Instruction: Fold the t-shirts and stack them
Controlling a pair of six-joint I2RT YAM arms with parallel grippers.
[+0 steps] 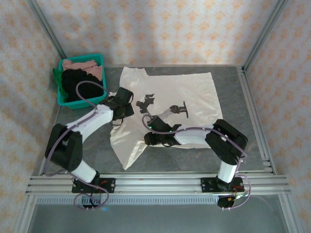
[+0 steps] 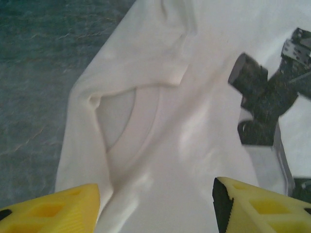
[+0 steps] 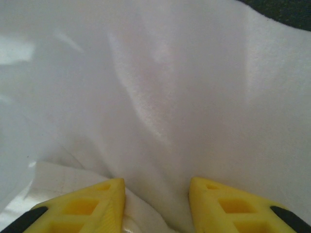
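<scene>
From above, we see the cream-white t-shirt [image 1: 194,90] spread right of the far-left teal bin [image 1: 61,97]. Up close at the wrists, the left gripper [image 2: 156,187] gapes over its neckline and the right gripper [image 3: 156,182] straddles bunched cloth, its grip unclear.

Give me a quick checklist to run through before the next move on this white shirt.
1. Left hand open and holding nothing: ok.
2. Right hand has a firm hold: cannot tell. Its fingers stand either side of a raised fold of cloth.
3. White shirt lying flat: not ok. It is creased and folded over near the left hand.
4. Shirt fully on the table: ok.
5. Other shirts inside the bin, away from the white one: ok.
</scene>
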